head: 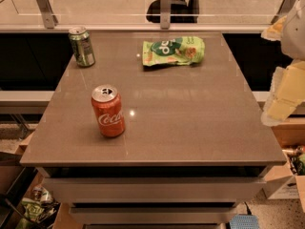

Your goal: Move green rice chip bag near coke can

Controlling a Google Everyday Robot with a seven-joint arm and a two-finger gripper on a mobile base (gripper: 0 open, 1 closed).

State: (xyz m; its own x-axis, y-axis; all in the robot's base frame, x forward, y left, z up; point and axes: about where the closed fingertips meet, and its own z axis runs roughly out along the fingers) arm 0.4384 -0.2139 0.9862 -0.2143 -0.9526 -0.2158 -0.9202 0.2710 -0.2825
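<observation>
The green rice chip bag [173,51] lies flat at the far middle of the grey-brown table [190,123], its logo facing up. The coke can [108,111] stands upright at the near left of the table, well apart from the bag. My gripper [281,99] hangs at the right edge of the view, beyond the table's right side, pale yellow and white and close to the camera. It is far from both the bag and the can and touches neither.
A green soda can [82,46] stands upright at the table's far left corner. A glass railing with metal posts [165,6] runs behind the table. Cardboard boxes [286,175] and clutter sit on the floor at right and lower left.
</observation>
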